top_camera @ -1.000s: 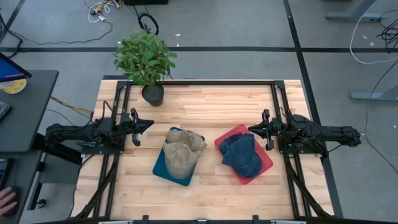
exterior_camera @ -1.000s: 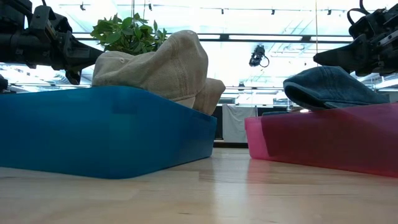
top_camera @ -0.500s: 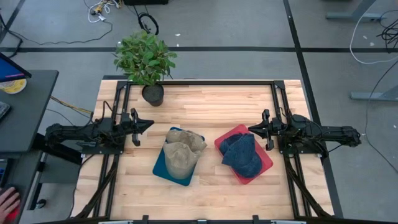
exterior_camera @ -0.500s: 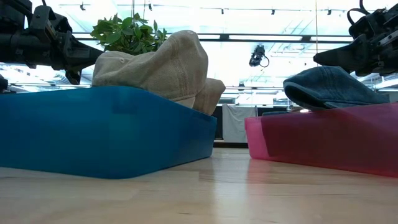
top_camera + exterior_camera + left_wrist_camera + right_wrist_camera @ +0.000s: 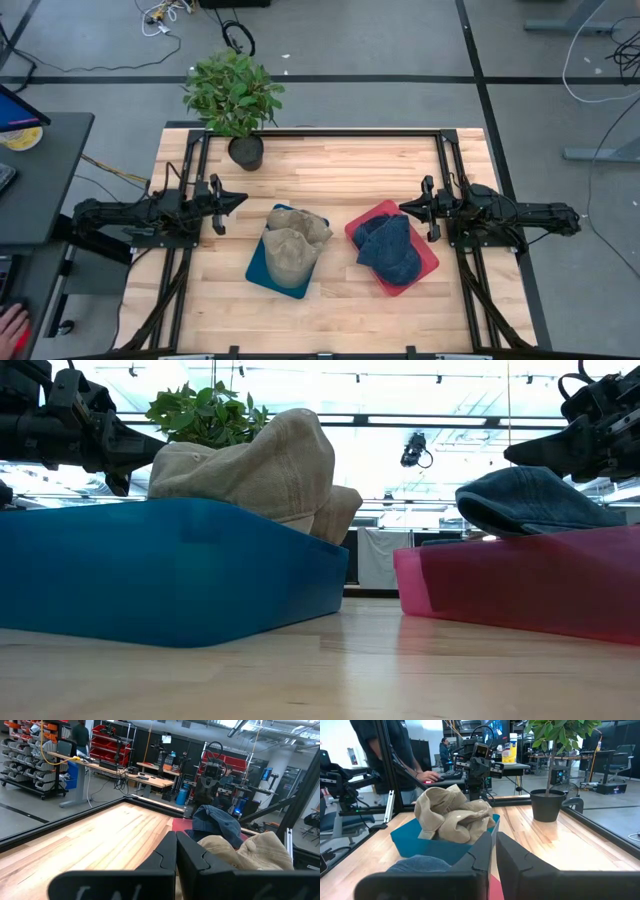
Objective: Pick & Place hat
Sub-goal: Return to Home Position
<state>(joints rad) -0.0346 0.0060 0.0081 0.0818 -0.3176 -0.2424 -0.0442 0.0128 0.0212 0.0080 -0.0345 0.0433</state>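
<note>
- Nearest you on the light wooden table (image 5: 340, 170), left of centre: one blue plastic bin (image 5: 257, 270), set at a slant.
- Inside it you have two tan fabric caps (image 5: 289, 256), crumpled. One overlaps the other, and both rise above the rim in the low view.
- To its right, a narrow gap apart: one pink plastic bin (image 5: 429, 259), also slanted.
- Inside that is one dark blue denim cap (image 5: 397, 252), crumpled, domed above the rim.
- Your left gripper (image 5: 241, 200) hangs raised off the table, left of the blue plastic bin and pointing toward centre. Its fingers are pressed together with nothing between them.
- Your right gripper (image 5: 403, 208) is raised over the far right edge of the pink plastic bin, facing the other arm. Its fingers are closed to a thin slit and hold nothing.
- Farthest, at the table's far left edge: one green leafy plant (image 5: 233, 90) in one black pot (image 5: 245, 152), upright and well apart from both bins.
</note>
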